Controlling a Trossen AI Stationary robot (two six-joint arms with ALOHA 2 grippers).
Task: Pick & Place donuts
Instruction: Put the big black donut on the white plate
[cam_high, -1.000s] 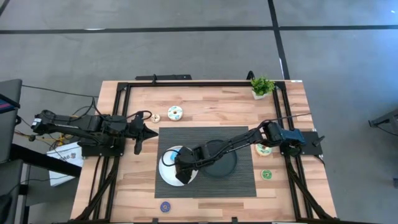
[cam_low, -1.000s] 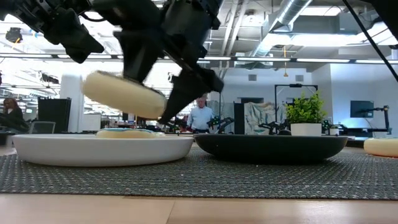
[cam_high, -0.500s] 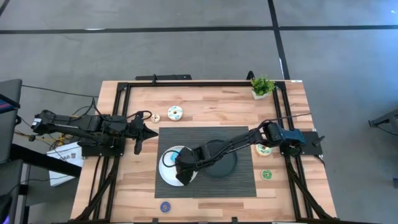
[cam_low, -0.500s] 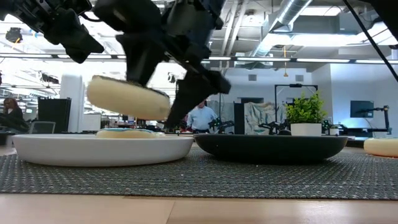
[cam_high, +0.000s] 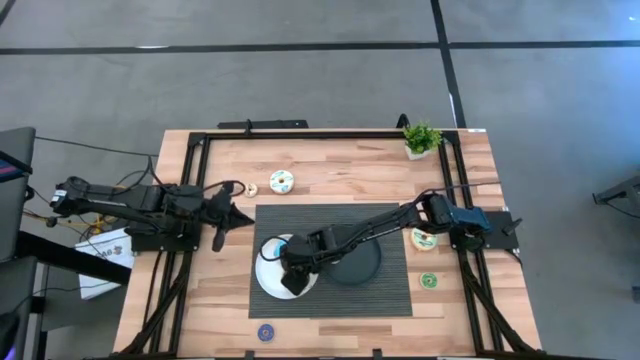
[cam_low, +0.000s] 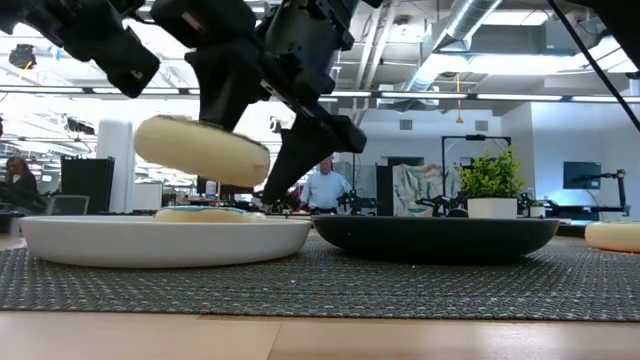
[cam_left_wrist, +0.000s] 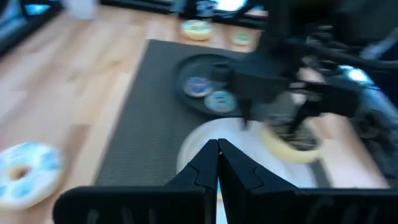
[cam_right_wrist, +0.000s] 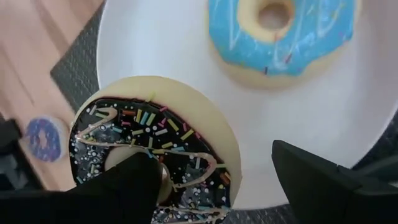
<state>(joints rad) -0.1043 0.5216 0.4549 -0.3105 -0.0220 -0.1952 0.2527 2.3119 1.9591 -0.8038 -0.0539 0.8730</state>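
Chocolate donut (cam_right_wrist: 152, 152), tilted, hangs over the white plate (cam_high: 266, 275), about as high as 0.5 s ago; right gripper (cam_low: 245, 135) holds it, 1 finger through the hole, jaws spread wide. Blue donut (cam_right_wrist: 280, 34) already plated, so release looks next. Far left, left gripper (cam_high: 222, 215) starts moving, closed, empty.

No lettering, brand, number or sign can be read in any view; print on the papers (cam_high: 108, 252) beside the table's left edge is too small to make out.
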